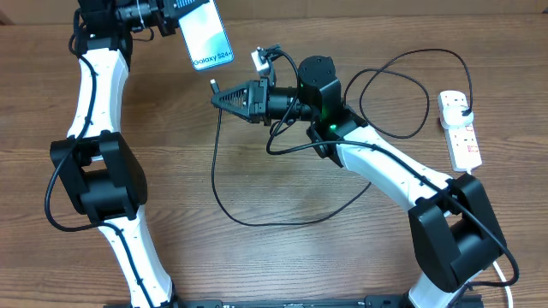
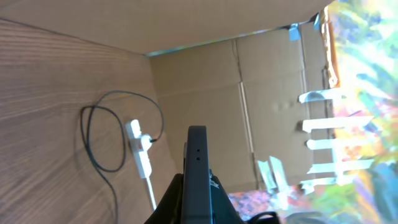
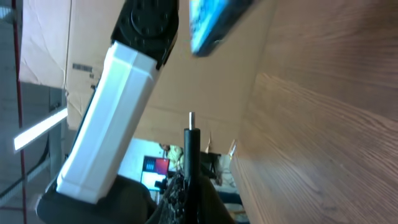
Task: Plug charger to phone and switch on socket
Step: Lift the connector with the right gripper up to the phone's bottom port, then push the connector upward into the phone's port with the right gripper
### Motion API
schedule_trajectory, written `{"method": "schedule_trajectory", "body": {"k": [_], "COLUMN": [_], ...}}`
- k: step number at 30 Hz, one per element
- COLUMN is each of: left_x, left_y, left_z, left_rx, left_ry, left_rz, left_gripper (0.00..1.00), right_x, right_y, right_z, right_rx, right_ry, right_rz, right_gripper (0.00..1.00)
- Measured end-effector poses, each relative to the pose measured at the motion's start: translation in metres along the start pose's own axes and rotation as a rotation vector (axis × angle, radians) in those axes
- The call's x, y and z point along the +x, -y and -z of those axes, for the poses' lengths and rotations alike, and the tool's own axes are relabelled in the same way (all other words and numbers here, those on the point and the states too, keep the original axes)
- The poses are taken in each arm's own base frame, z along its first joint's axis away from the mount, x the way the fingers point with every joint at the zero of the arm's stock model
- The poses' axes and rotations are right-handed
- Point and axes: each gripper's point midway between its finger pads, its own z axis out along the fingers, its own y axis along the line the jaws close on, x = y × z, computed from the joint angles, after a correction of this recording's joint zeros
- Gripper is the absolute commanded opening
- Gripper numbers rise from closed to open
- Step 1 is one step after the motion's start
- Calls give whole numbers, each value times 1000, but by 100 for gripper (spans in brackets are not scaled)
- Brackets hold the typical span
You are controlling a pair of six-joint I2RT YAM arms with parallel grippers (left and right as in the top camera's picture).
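Pinching the charger, right gripper sits near the phone — not touching.

Overhead straight down over table; wrist views close, sideways, phone in both.

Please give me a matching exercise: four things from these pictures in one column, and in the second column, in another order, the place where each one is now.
Things:
1. phone
2. connector tip
3. socket
4. white plug

Places:
A. lying flat on the table, far right
B. held in the left gripper
C. sitting in the socket
D. held in the right gripper

Pairs: 1-B, 2-D, 3-A, 4-C
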Motion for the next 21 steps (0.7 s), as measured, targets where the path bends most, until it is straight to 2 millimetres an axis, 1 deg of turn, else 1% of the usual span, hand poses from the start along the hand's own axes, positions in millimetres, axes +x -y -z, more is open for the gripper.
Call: {"method": "schedule_trajectory", "body": {"k": [6,12,21], "left_x": [0,4,4], "left_y": [3,4,4], "left_z": [0,0,-2], "left_rx": [6,12,10], "left_ry": [-7,-30,-26], "left_rz": [73,110,120], "left_gripper": [4,4,4], "right_x": [-15,-32,-36], "right_y": [-11,-8,-7], "right_z": [5,17,19], "right_rx": [-35,-31,-26], "right_ry": [61,108,127], "right_rz": [41,36,30], "right_gripper": [4,4,4]}}
